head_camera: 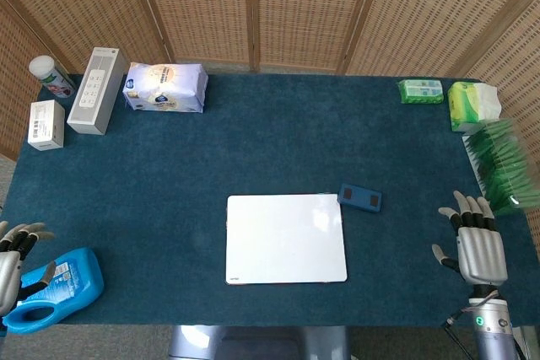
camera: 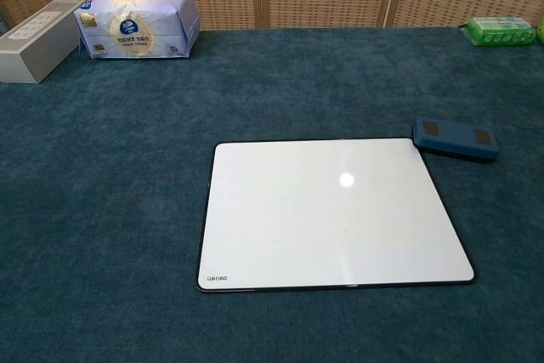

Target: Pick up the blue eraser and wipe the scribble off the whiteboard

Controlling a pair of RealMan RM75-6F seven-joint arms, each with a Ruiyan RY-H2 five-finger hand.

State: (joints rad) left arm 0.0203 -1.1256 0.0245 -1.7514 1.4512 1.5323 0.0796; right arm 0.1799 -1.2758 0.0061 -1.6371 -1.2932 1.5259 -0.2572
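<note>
Head view: right hand (head_camera: 478, 242) and left hand (head_camera: 10, 255) spread, holding nothing.

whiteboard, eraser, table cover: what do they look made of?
Whiteboard: smooth glossy white surface, likely coated metal or melamine, since it shows a bright light glare spot; thin dark edge frame.
Blue eraser: matte blue block, probably plastic or foam; two darker patches on top, material unclear.
Table cover: dark teal fabric, felt or short-pile carpet by its fuzzy, non-reflective texture.

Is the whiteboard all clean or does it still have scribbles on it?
Clean: the whiteboard shows plain white in both views, only a light glare and a small logo.
</note>
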